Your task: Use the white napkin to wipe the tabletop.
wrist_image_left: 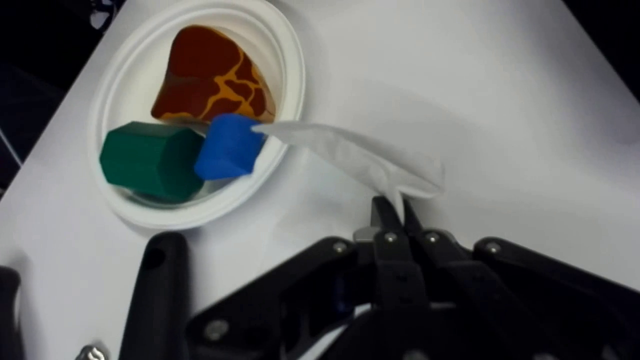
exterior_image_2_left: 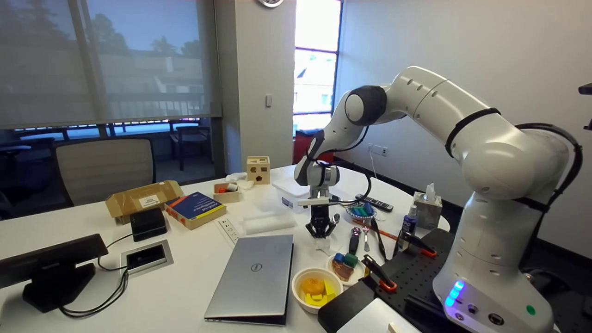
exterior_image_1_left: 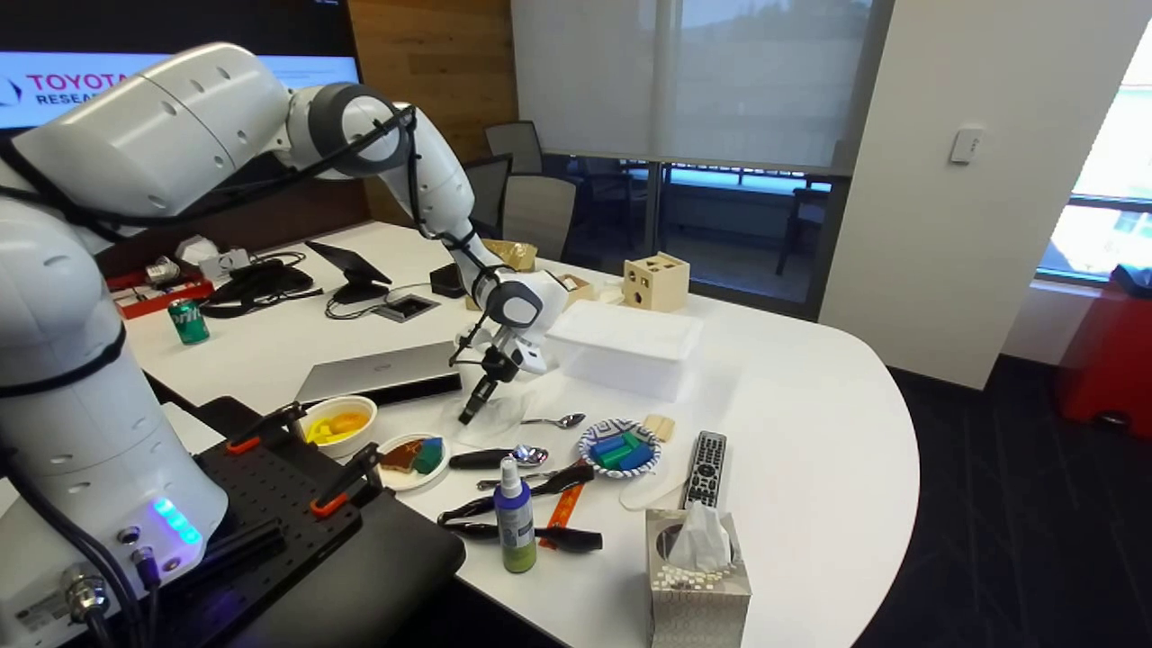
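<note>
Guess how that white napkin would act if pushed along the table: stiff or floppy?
The white napkin is probably floppy: it creases where the tool pinches it. It's likely light, looking small and thin. Its loose end might brush the plate, whose rim it overlaps in the wrist view.

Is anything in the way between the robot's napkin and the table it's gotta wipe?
Nothing visible stands between most of the white napkin in the gripper and the tabletop. But on one side the white plate might block wiping: in the wrist view, the napkin's tip overlaps the plate.
</note>
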### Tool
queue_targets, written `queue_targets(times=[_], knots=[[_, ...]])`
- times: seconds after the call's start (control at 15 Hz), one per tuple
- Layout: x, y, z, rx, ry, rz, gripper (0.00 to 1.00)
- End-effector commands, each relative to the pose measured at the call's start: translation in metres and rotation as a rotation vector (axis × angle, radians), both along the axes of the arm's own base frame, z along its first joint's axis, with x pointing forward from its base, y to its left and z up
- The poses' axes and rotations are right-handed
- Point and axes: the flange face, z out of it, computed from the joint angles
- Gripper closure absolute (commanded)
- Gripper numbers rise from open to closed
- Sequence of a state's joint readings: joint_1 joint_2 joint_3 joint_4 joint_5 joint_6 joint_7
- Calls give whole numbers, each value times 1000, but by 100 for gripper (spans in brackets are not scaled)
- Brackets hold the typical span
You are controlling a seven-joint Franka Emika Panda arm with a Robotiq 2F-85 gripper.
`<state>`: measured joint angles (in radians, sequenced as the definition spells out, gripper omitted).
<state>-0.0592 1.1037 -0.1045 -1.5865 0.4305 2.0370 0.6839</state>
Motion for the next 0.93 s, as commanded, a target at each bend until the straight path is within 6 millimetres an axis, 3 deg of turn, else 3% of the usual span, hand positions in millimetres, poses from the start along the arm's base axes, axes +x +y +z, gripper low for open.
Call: queue_targets(times=[0.0,0.33,0.6,0.87], knots=[[-6,-9,0,-92,-21,-103,100],[-22,-21,0,-173,38,-225,100],[-29,-44,8,-302,45,-313,100],[-19,-66,16,-457,29,-326,100]])
